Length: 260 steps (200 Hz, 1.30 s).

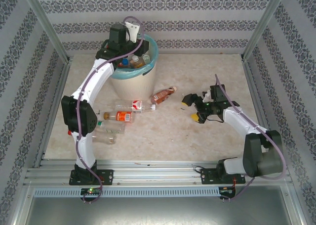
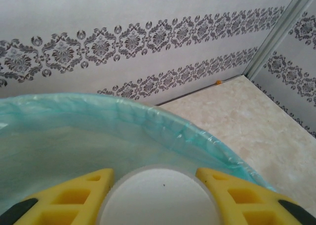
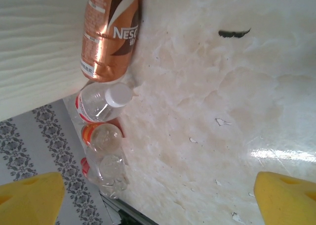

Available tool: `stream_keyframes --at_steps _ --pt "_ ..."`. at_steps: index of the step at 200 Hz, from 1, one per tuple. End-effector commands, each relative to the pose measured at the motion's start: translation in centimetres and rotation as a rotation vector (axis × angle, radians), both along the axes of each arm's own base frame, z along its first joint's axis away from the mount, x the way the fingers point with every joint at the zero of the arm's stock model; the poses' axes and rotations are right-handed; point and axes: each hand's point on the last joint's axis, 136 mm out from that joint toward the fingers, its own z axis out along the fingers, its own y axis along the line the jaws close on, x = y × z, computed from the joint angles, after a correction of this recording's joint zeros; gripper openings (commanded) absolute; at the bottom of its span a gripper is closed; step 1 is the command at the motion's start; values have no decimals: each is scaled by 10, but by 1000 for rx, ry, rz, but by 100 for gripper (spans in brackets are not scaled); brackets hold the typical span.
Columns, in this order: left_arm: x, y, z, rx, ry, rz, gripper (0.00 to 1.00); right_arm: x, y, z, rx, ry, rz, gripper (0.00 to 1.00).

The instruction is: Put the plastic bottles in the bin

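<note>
Top external: bin (image 1: 134, 84) holds several plastic bottles (image 1: 138, 62).

Bright, even light, with glare on the table (image 3: 276, 153).

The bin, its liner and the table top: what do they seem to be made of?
The bin looks like matte cream plastic, faintly ridged. Its liner seems thin blue-green plastic film, translucent and wrinkled. The table top is glossy and marble-veined, perhaps laminate or stone.

Marbled table (image 1: 197, 141), bin (image 1: 131, 86), scattered bottles (image 1: 123, 116)
</note>
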Motion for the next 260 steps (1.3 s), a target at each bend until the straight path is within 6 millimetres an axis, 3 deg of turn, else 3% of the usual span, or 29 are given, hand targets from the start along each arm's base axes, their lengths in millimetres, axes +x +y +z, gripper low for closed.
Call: stream_keyframes --at_steps 1,22,61,118,160,199,226,243,260 --pt "12 48 -13 -48 0 139 50 13 9 7 -5 -48 18 98" --pt "4 67 3 -129 -80 179 59 16 21 3 11 -31 38 98" --pt "-13 81 33 -143 -179 186 65 24 50 3 18 -11 105 98" --pt "-40 97 84 -112 -326 236 64 29 78 5 8 -15 156 98" --pt "-59 99 103 -107 -349 227 60 30 82 12 -39 -38 173 98" --pt "-87 97 106 -54 -323 223 56 33 71 23 -279 -124 199 96" --pt "-120 84 104 20 -351 204 57 52 68 23 -430 -197 159 95" --pt "-144 70 93 55 -348 156 57 70 83 26 -534 -265 165 95" --pt "-167 56 75 94 -340 106 59 84 99 15 -562 -268 153 96"
